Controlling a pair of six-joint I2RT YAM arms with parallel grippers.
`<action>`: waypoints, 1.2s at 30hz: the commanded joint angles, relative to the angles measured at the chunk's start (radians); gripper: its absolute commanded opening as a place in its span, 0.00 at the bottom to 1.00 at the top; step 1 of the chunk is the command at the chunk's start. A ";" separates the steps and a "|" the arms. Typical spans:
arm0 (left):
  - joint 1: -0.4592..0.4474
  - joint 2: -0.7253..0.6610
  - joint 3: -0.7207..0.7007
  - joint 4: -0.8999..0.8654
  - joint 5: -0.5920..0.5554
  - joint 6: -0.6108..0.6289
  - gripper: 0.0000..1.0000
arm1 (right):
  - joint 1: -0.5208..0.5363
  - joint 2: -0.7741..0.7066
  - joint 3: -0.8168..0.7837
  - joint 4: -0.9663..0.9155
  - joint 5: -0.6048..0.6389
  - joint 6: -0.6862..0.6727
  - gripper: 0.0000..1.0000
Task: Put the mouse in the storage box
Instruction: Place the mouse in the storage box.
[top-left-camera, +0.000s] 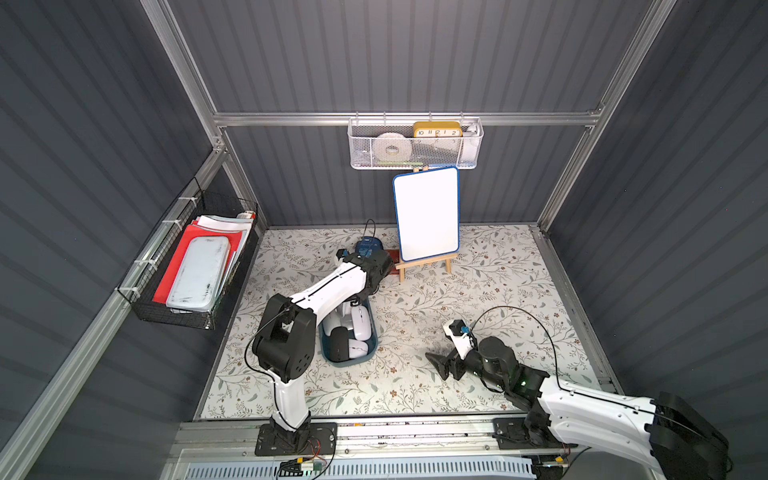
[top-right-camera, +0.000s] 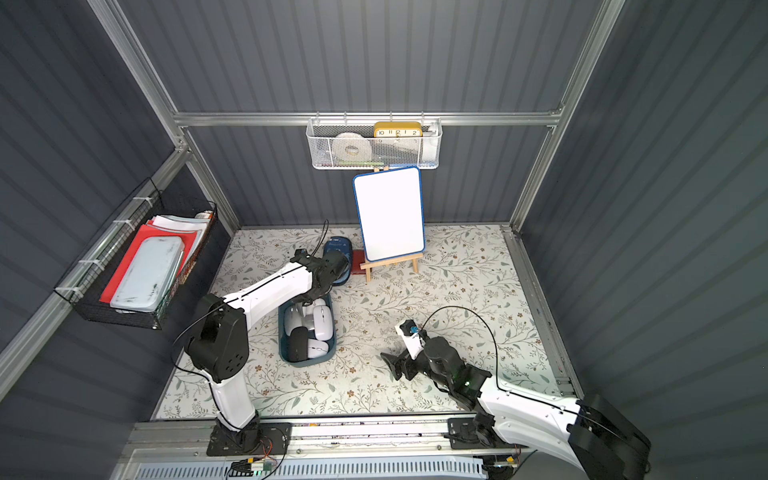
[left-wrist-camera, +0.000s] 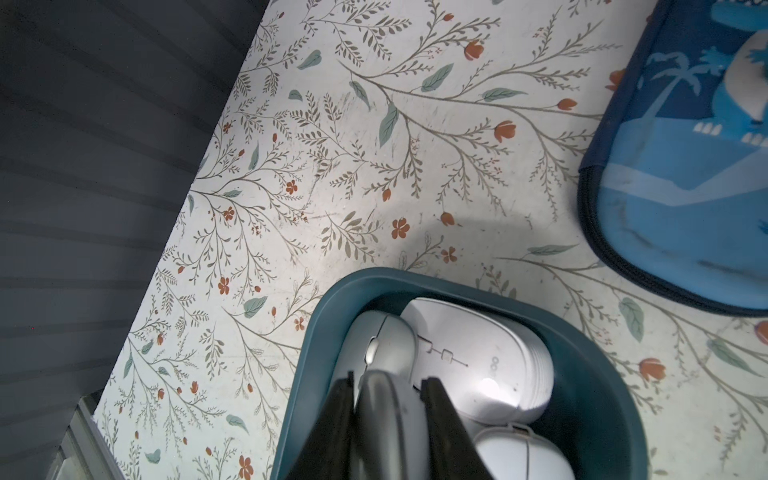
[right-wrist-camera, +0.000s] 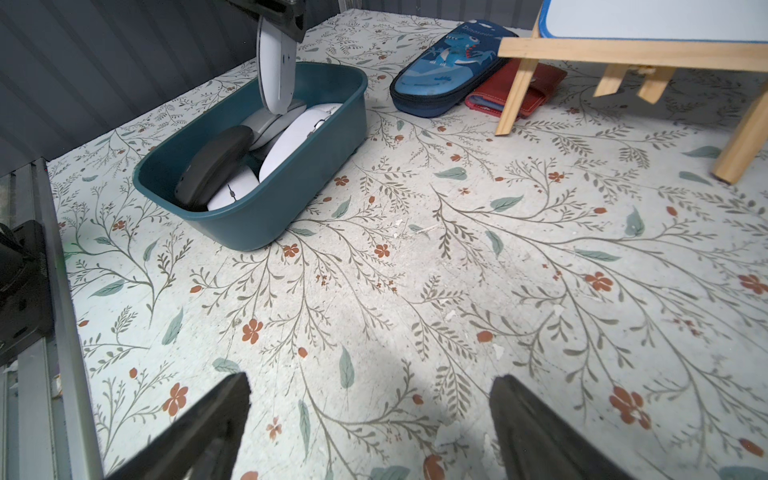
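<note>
Nearest, at the lower right of both top views, the right gripper (top-left-camera: 444, 365) sits low over the flowered desk (right-wrist-camera: 415, 270), its jaws spread wide with nothing between them; in the right wrist view only bare desk shows between its two dark fingertips (right-wrist-camera: 239, 388).

Further in, left of centre, the storage box (top-left-camera: 372, 344) stands on the desk, a dark teal tub with a rolled rim. Inside lie a black mouse (right-wrist-camera: 216, 166) and several pale ones: a white mouse (right-wrist-camera: 291, 141) along the right wall, a grey mouse (right-wrist-camera: 266, 124) beside it, and another white one (right-wrist-camera: 235, 189) at the near end. The left gripper (left-wrist-camera: 388, 399) hangs over the far half of the box, pinching the mouse (right-wrist-camera: 275, 70) by its flat faces, so that it stands on edge with its lower end down inside the rim. Whether that end touches the grey mouse cannot be told.

Beyond the box lies a blue dinosaur-print pencil case (right-wrist-camera: 449, 70), with a red wallet (right-wrist-camera: 523, 87) touching its right side. Just right of these stands a small wooden easel holding a whiteboard (top-left-camera: 426, 214). Highest on the back wall hangs a white mesh basket (top-left-camera: 415, 160) with a yellow clock (top-left-camera: 436, 129) in it.
</note>
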 joint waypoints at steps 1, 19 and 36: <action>0.002 0.054 0.005 -0.011 0.045 0.033 0.00 | 0.006 0.004 0.027 0.007 0.011 0.007 0.95; -0.003 0.066 0.013 0.018 0.117 0.048 0.10 | 0.006 0.016 0.034 0.003 0.001 0.004 0.95; -0.034 0.013 0.084 0.010 0.132 0.042 0.82 | 0.006 0.012 0.033 0.003 -0.011 -0.001 0.95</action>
